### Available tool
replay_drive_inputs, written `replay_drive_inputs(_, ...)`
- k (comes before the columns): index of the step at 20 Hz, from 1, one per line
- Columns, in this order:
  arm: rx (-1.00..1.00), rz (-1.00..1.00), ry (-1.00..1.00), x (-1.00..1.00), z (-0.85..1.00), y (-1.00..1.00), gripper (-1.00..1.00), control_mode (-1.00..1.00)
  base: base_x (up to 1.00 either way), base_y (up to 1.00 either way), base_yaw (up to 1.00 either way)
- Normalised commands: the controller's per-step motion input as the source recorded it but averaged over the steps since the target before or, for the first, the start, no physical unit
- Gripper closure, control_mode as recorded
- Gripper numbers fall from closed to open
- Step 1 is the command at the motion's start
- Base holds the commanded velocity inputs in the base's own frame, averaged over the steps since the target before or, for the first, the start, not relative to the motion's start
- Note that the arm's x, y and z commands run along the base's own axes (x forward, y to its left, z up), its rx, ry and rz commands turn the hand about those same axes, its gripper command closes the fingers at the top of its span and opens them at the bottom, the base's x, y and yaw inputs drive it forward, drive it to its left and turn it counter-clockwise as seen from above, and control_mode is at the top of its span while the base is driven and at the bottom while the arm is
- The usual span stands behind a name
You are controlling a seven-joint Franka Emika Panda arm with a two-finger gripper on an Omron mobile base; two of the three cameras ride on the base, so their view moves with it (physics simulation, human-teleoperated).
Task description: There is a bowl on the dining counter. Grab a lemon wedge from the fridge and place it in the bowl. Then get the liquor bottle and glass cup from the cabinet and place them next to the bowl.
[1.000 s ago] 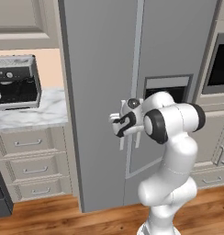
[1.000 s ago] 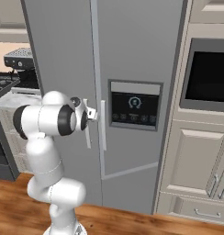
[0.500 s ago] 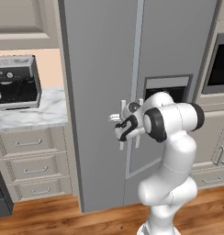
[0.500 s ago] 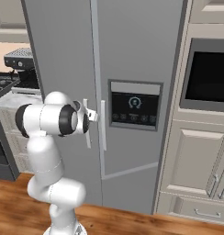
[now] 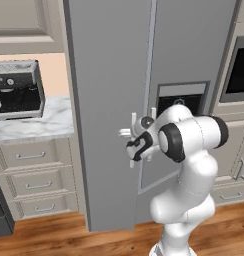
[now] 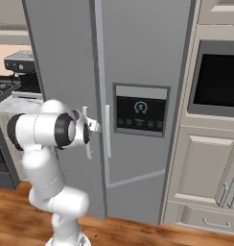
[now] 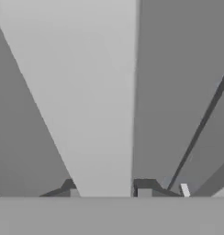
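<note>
Across the centre of the hand view, the gripper (image 7: 104,193) pinches a pale vertical handle (image 7: 93,101) between its fingertips, while both base views show the slightly open fridge (image 5: 114,75) and a coffee machine (image 5: 16,89) at upper left.

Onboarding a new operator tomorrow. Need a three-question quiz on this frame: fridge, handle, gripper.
1. True or false: both doors of the fridge are closed.
2. What do the fingers sit either side of in the hand view?
A. an oven knob
B. the white door handle
C. a drawer pull
3. What appliance stands on the marble worktop left of the fridge?

Key:
1. False
2. B
3. A coffee machine
</note>
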Motion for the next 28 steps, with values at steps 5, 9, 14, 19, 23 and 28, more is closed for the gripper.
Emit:
replay_drive_inputs(5, 0.09, 0.00, -0.11, -1.00, -0.07, 0.07, 1.00, -1.00, 0.00, 0.00, 0.00)
replay_drive_inputs(9, 0.07, 0.00, -0.03, -0.91, -0.08, 0.23, 1.00, -1.00, 0.00, 0.00, 0.00)
replay_drive_inputs(14, -0.01, 0.00, 0.02, -0.37, -0.15, 0.42, -1.00, -1.00, 0.00, 0.00, 0.00)
replay_drive_inputs(19, 0.09, -0.01, -0.04, -0.49, -0.03, 0.00, -1.00, -1.00, 0.00, 0.00, 0.00)
replay_drive_inputs(23, 0.27, -0.02, -0.12, -0.84, 0.06, -0.52, -1.00, -1.00, 0.00, 0.00, 0.00)
replay_drive_inputs(28, 0.39, 0.00, -0.03, -0.64, 0.30, -0.96, -1.00, -1.00, 0.00, 0.00, 0.00)
